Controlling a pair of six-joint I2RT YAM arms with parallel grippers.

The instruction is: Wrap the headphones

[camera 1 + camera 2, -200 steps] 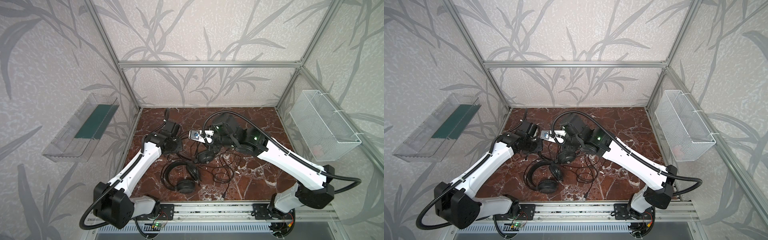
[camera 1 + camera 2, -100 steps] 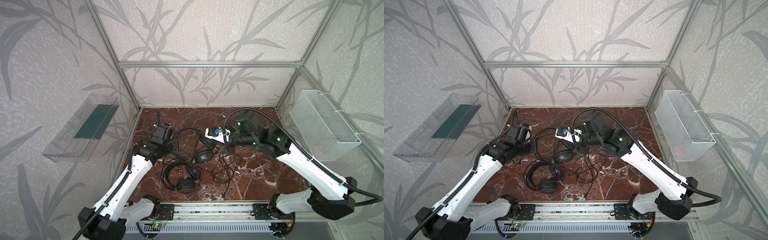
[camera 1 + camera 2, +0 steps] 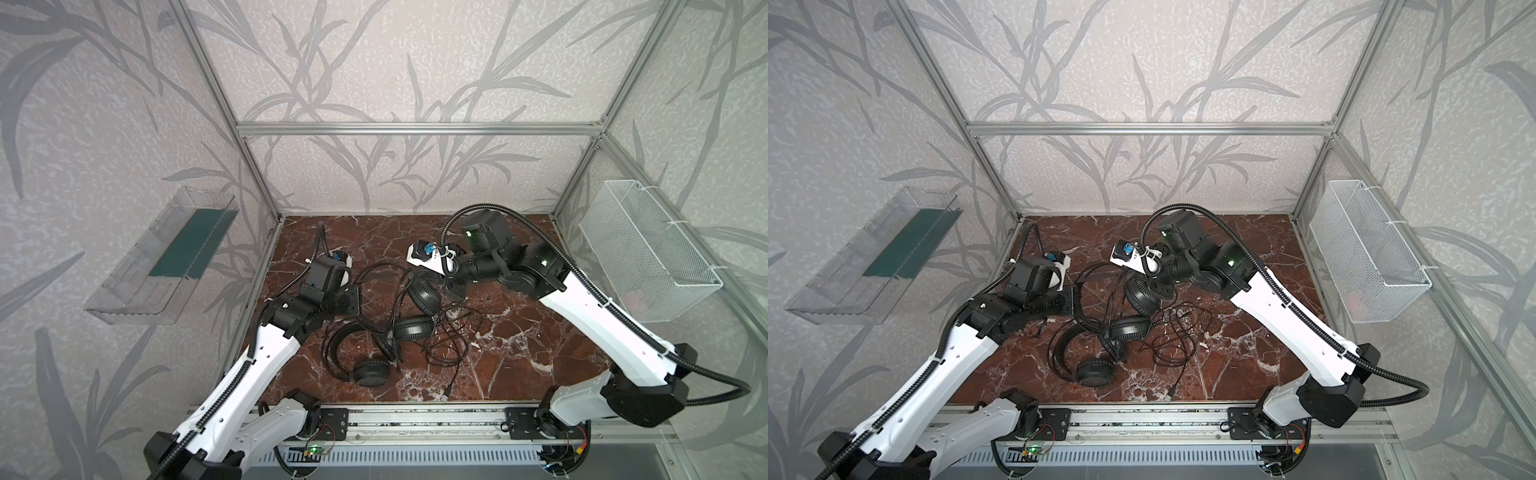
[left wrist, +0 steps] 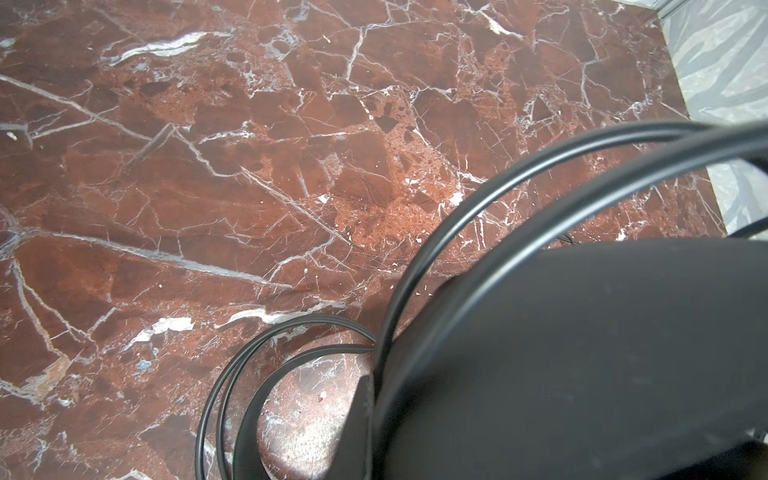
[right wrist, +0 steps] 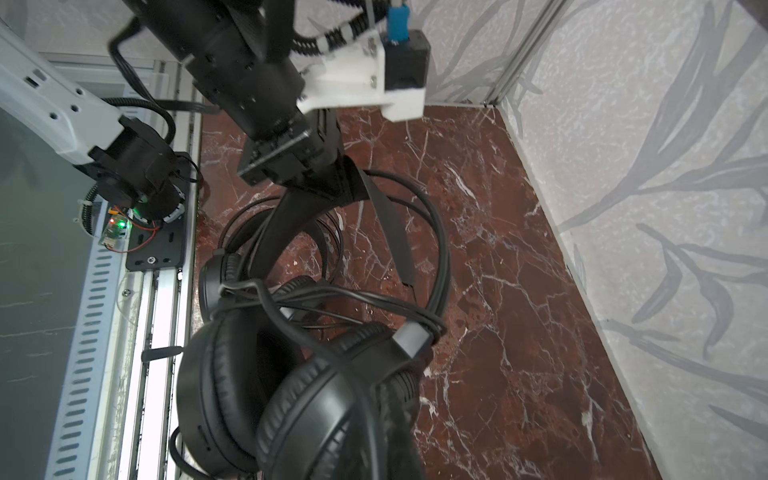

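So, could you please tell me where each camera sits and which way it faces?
Top views: high at the front, looking down and back over table and headphones; left arm and right arm show.
Left wrist: on left arm, looking down at table and headband; a dark finger shows.
Right wrist: on right arm, looking across headphones at the left gripper.
Shared: both wrist views show the headband.

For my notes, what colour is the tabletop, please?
Tabletop: reddish-brown marble with white veins, clearest in the left wrist view.

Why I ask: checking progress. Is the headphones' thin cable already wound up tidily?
No, in a top view the thin cable lies in loose tangled loops on the marble table beside the headphones.
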